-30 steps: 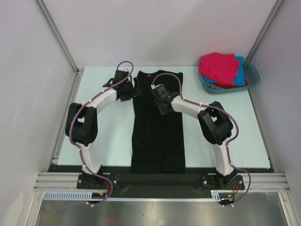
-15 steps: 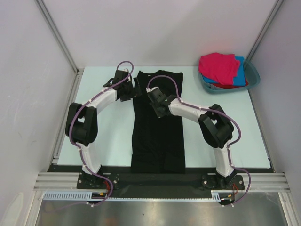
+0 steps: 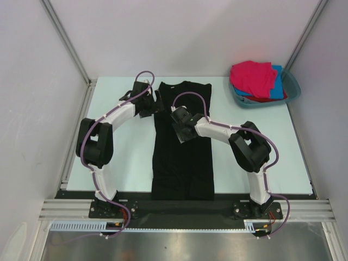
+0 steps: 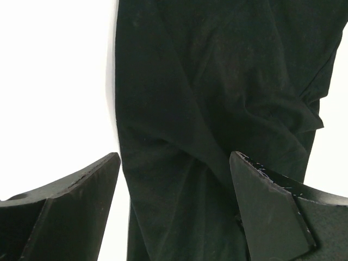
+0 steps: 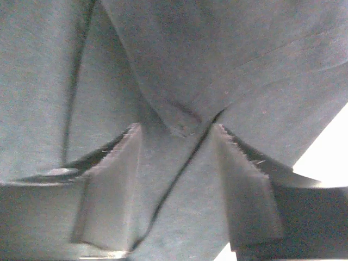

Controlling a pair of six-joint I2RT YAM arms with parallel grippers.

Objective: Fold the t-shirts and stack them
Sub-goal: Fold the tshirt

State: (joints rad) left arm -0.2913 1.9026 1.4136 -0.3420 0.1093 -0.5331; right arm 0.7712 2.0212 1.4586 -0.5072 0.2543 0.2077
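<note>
A large black t-shirt (image 3: 182,163) lies flat and lengthwise on the pale table (image 3: 125,157), collar at the far end. My left gripper (image 3: 154,106) hovers open at its upper left edge. In the left wrist view black cloth (image 4: 217,81) lies below the open left gripper (image 4: 174,157), untouched. My right gripper (image 3: 180,135) stands over the shirt's upper middle. In the right wrist view the right gripper (image 5: 176,128) is open, and a folded cloth corner (image 5: 182,122) lies loose at its tips. Pink (image 3: 253,76), blue (image 3: 278,81) and red (image 3: 266,99) t-shirts are piled in the basin.
A teal plastic basin (image 3: 292,89) stands at the table's far right corner. Metal frame posts (image 3: 65,41) and white walls enclose the table. Both arm bases sit on the black rail (image 3: 185,209) at the near edge.
My right gripper has moved slightly nearer over the black shirt, shut, then opened again. The left arm has not moved.
</note>
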